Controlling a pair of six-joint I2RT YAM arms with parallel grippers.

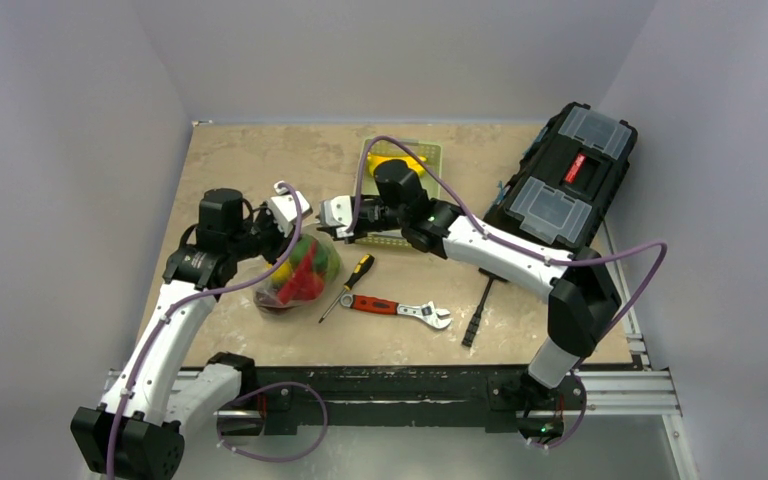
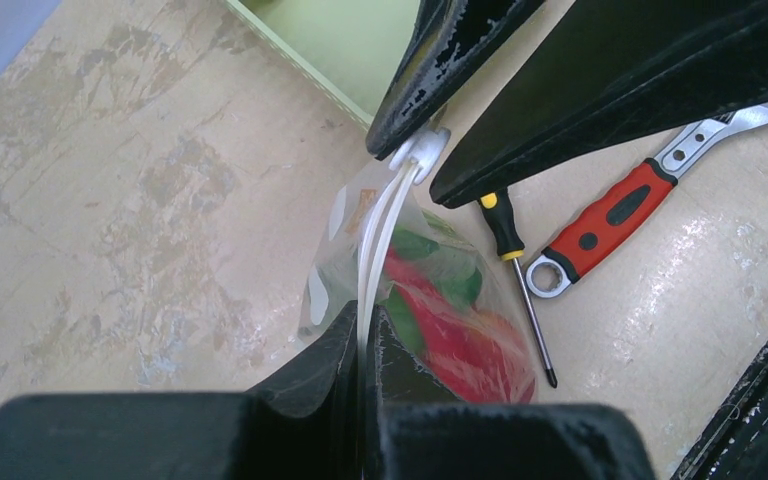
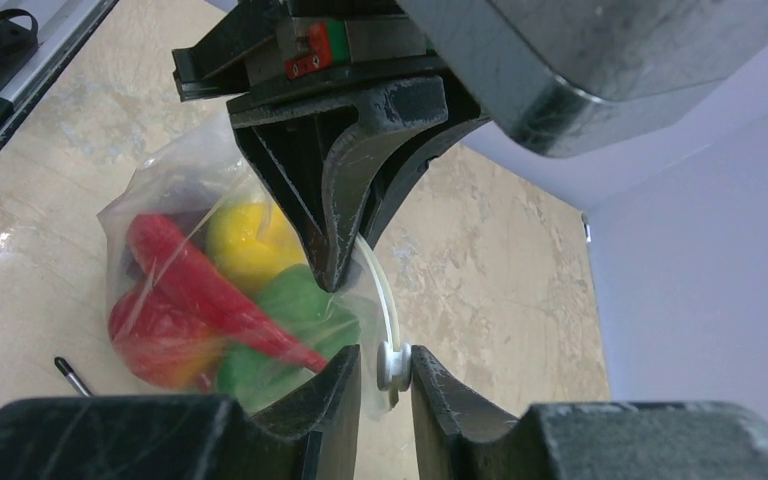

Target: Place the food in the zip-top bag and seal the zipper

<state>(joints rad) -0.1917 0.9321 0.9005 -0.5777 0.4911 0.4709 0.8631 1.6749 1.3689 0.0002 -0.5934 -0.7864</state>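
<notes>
Inside the zip-top bag [image 3: 128, 212], half-hidden food [image 3: 245, 245].

No legible text anywhere, red label [image 1: 573, 168] on the lid of the black toolbox [image 1: 546, 160] too small to read, small orange mark [image 2: 360, 209] printed on the zip-top bag [image 2: 430, 300] blurred beyond reading

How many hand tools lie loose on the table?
2 for sure: screwdriver right of the bag, wrench beside it; a dark object further right may be a third.
</notes>
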